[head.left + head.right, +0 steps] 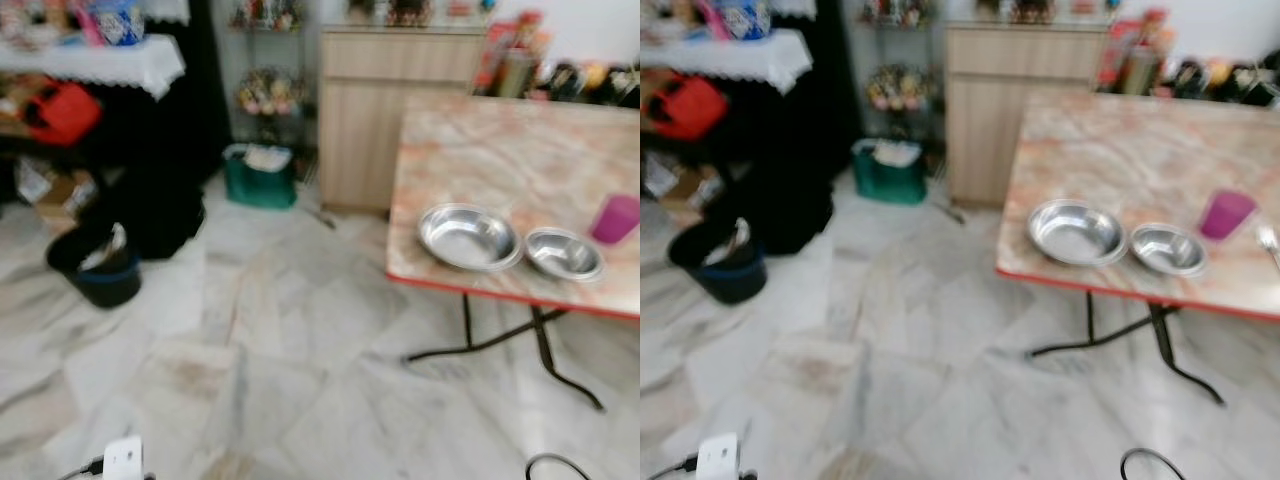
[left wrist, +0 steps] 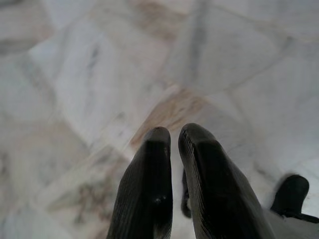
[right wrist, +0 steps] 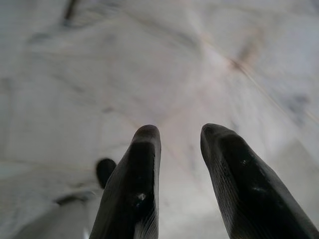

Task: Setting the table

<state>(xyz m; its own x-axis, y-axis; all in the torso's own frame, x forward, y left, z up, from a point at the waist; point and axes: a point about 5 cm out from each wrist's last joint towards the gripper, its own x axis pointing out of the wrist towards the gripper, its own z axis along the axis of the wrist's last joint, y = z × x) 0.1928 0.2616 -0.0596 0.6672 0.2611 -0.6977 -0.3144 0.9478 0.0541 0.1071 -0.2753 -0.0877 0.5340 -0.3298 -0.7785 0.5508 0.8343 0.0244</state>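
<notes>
We saw a folding table (image 1: 500, 170) with a marbled pink-orange top, a red edge and black metal legs, standing on a pale marble-tiled floor (image 1: 300, 340). On the table, near its front edge, lay a large steel bowl (image 1: 469, 238) and, just beside it, a smaller steel bowl (image 1: 564, 254). A purple plastic cup (image 1: 615, 219) stood behind the smaller bowl. A fork (image 1: 1270, 243) lay by the cup, too blurred to tell more.

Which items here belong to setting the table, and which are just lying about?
Job: table; large steel bowl; small steel bowl; purple cup; fork.
Lying about: green basket; black bucket; red bag; wooden cabinet.
</notes>
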